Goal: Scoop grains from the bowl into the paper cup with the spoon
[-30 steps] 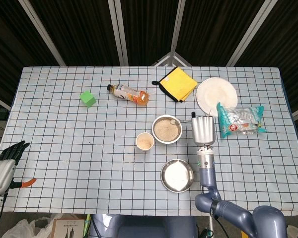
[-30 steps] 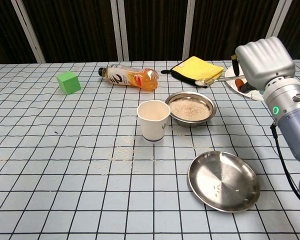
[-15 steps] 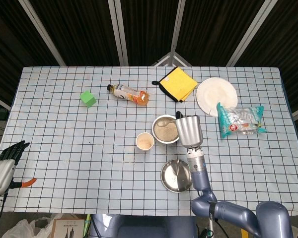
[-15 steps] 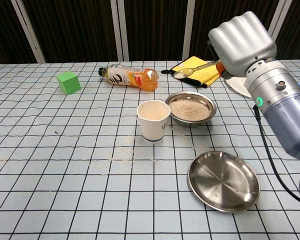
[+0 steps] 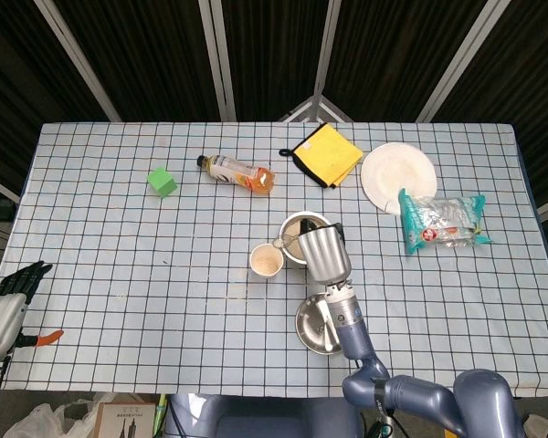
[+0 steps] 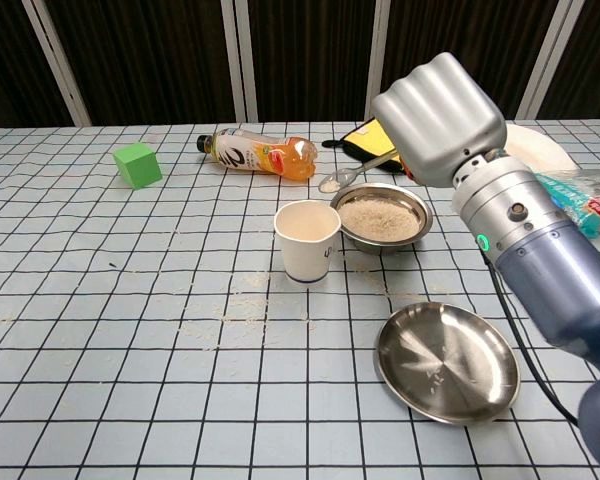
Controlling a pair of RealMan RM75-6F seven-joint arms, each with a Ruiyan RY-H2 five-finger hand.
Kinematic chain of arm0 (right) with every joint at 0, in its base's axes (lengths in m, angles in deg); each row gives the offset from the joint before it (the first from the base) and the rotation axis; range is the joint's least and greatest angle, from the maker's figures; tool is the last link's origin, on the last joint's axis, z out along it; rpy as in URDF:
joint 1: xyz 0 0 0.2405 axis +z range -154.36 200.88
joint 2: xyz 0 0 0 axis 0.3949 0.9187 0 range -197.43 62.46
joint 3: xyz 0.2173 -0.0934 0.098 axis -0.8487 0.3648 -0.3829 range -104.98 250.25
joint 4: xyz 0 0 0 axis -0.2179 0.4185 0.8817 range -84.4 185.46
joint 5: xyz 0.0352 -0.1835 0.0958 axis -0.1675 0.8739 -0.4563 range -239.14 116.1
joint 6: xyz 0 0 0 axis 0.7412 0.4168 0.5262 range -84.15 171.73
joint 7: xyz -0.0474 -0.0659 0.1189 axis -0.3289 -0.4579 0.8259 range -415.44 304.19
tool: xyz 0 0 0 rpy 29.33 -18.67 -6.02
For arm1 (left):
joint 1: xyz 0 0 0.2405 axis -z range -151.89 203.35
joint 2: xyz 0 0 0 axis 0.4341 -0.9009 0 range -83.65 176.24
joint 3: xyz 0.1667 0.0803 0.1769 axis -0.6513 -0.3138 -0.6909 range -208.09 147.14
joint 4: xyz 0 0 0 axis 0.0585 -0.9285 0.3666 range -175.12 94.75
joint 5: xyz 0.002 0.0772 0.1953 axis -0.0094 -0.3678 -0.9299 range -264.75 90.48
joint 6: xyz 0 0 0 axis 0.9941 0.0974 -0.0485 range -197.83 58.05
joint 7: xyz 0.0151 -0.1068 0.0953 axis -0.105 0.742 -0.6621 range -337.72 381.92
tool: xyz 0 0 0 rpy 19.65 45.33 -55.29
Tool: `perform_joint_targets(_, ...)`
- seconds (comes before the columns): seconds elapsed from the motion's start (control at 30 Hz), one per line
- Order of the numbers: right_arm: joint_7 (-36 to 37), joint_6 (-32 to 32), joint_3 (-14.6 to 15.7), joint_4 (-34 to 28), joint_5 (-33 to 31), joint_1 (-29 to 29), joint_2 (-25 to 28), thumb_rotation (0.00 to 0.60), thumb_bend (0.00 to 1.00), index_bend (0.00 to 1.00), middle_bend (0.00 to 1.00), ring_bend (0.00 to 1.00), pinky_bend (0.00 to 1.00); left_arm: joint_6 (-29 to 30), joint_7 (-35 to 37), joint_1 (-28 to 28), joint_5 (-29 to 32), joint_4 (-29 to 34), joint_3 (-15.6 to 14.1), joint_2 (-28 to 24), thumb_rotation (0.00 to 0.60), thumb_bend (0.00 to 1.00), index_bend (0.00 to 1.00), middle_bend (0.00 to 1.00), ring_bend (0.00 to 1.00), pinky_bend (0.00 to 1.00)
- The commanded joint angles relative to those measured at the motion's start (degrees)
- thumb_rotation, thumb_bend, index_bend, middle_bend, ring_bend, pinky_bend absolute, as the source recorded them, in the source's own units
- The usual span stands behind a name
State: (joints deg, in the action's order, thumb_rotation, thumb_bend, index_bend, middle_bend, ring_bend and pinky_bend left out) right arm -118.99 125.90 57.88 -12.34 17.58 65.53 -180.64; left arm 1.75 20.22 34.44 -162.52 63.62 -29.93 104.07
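My right hand [image 6: 440, 118] [image 5: 320, 253] holds a metal spoon [image 6: 355, 172], with its fingers wrapped around the handle. The spoon's bowl [image 5: 279, 243] carries some grains and hovers between the steel grain bowl [image 6: 382, 215] [image 5: 297, 228] and the paper cup [image 6: 307, 240] [image 5: 266, 261], above the cup's far right rim. The cup stands upright with grains inside. My left hand [image 5: 7, 306] hovers over the table's near left edge, fingers apart, holding nothing.
An empty steel plate [image 6: 446, 361] lies near the front. A drink bottle [image 6: 257, 155], green cube [image 6: 137, 165], yellow cloth [image 6: 392, 135], white plate [image 5: 398, 175] and snack bag [image 5: 441, 220] lie farther back. Spilled grains [image 6: 242, 308] dot the cloth by the cup.
My right hand has swung left from beside the grain bowl, carrying the spoon over the bowl toward the cup. The left hand has stayed put.
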Motion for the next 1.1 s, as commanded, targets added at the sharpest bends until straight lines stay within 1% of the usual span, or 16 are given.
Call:
perform_joint_targets(0.03,1.8,0.7,1.0,2.0,1.1,-0.5,-0.7,0.600,0.50,0.66,0.95,1.00,1.00,-0.1,-0.3,0.1,0.2,0.1,0.0,0.0,0.600,0.00,0.00,0.00,0.00,0.00)
perform_joint_targets(0.23,3.6,0.9,3.1,6.2,4.4,0.2,-1.2,0.600,0.50,0.66,0.95,1.00,1.00,-0.1,-1.2,0.1,1.0,0.4,0.1,0.2,0.600,0.00,0.00,0.00,0.00,0.00)
perform_joint_targets(0.37,6.3,0.8,4.3,9.6,5.8,0.1,-1.8,0.600,0.50,0.66,0.95,1.00,1.00,-0.2,-1.1,0.2,1.5,0.6,0.3,0.2,0.600,0.00,0.00,0.00,0.00,0.00)
perform_joint_targets(0.77,14.7,3.2,7.8,22.1,11.3,0.6,-5.9,0.600,0.50,0.66,0.95,1.00,1.00,-0.1,-1.2,0.2,1.9,0.7,0.4,0.2,0.600,0.00,0.00,0.00,0.00,0.00)
perform_joint_targets(0.87,16.3,3.7,8.0,24.5,11.7,0.5,-6.8,0.600,0.50,0.66,0.95,1.00,1.00,-0.1,-1.2,0.2,2.1,0.7,0.5,0.2,0.600,0.00,0.00,0.00,0.00,0.00)
perform_joint_targets(0.93,17.0,4.1,7.5,25.5,11.7,0.7,-7.3,0.600,0.50,0.66,0.95,1.00,1.00,-0.1,-1.2,0.2,2.0,0.8,0.5,0.2,0.600,0.00,0.00,0.00,0.00,0.00)
perform_joint_targets(1.1,17.5,5.2,6.4,26.5,12.3,2.1,-7.8,0.600,0.50,0.66,0.95,1.00,1.00,0.0,-1.3,0.2,2.1,0.8,0.5,0.3,0.600,0.00,0.00,0.00,0.00,0.00)
